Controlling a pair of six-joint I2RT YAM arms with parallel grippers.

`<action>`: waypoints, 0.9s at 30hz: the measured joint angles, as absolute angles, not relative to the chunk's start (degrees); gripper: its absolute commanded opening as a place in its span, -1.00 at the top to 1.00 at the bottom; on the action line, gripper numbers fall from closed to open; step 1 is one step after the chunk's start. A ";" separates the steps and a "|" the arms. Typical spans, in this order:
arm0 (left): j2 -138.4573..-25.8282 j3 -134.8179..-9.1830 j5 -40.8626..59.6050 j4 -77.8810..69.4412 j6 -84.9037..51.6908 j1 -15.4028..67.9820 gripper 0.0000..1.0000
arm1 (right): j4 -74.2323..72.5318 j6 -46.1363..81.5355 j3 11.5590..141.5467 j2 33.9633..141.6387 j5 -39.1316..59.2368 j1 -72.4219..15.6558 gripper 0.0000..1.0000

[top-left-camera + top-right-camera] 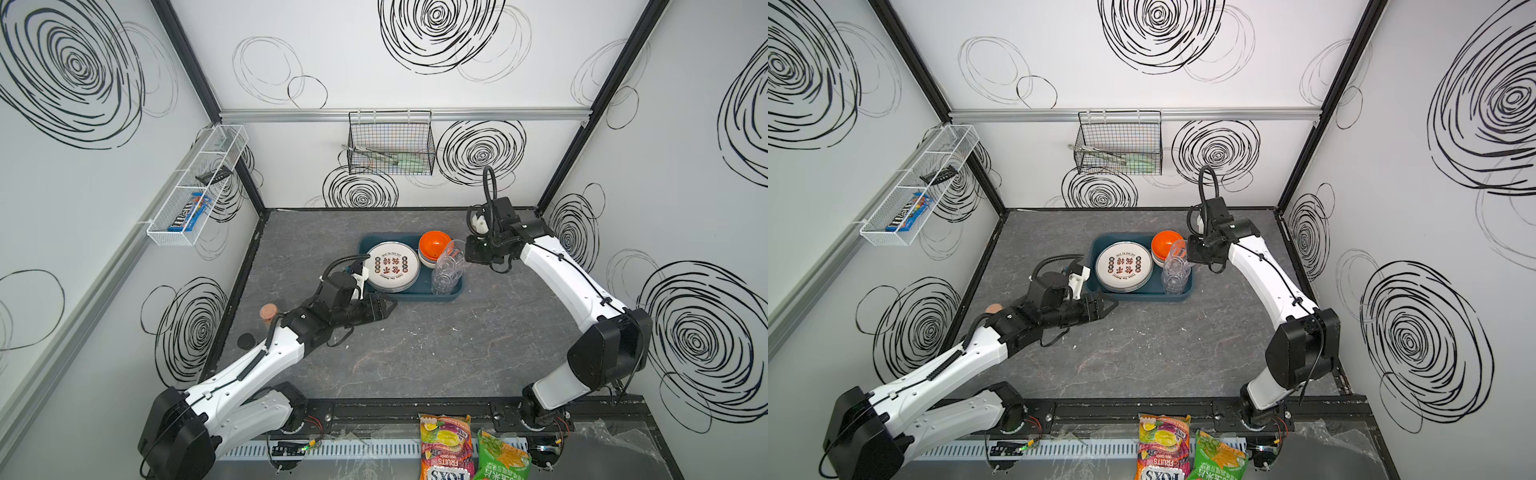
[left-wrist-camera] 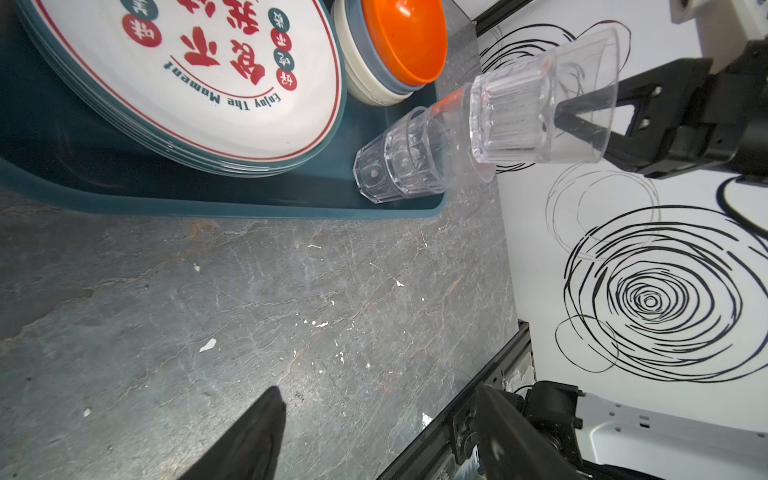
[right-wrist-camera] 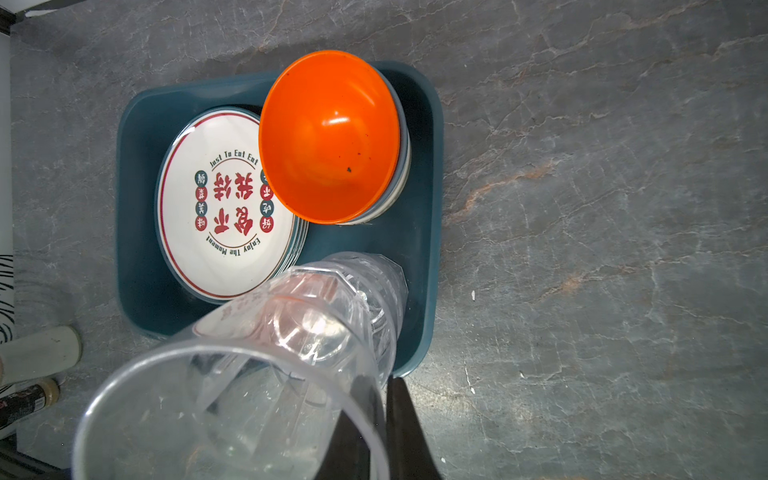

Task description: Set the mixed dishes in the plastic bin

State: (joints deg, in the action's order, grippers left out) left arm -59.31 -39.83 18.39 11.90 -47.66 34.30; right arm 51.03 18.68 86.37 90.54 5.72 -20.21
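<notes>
We see the bin (image 3: pixel 419 232) on the grey desk (image 3: pixel 582 208). In it lies a stack of plates (image 3: pixel 224 208) with red characters. Beside them are nested bowls (image 3: pixel 328 137) with the orange one on top, which hides a part of the plates. Close to the camera the end effector (image 3: pixel 370 411) pinches the rim of a clear tumbler (image 3: pixel 232 399), one finger inside and one outside. The tumbler is tilted, and its base seems to enter the stacked tumblers (image 3: pixel 380 286) standing in the bin's corner.

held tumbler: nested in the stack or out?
Partly in. The held tumbler has only its base inside the tumbler stack; its body sticks out, right end effector shut on its rim.
</notes>
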 measured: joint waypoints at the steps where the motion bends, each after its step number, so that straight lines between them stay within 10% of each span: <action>1: -59.31 -39.79 18.41 11.88 -47.68 34.30 -0.52 | 51.24 18.63 86.43 90.74 5.50 -20.34 0.88; 19: -59.31 -39.07 18.61 11.84 -47.86 33.98 -0.52 | 52.34 18.13 86.65 92.86 3.73 -21.30 0.83; 27: -59.24 -38.87 18.63 11.84 -47.88 33.93 -0.52 | 51.94 18.96 87.15 94.04 3.57 -22.31 0.45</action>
State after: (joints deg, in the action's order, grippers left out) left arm -59.24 -38.87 18.63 11.84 -47.88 33.93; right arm 51.94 18.96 87.15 94.04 3.57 -22.31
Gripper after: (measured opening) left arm 0.759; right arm 0.238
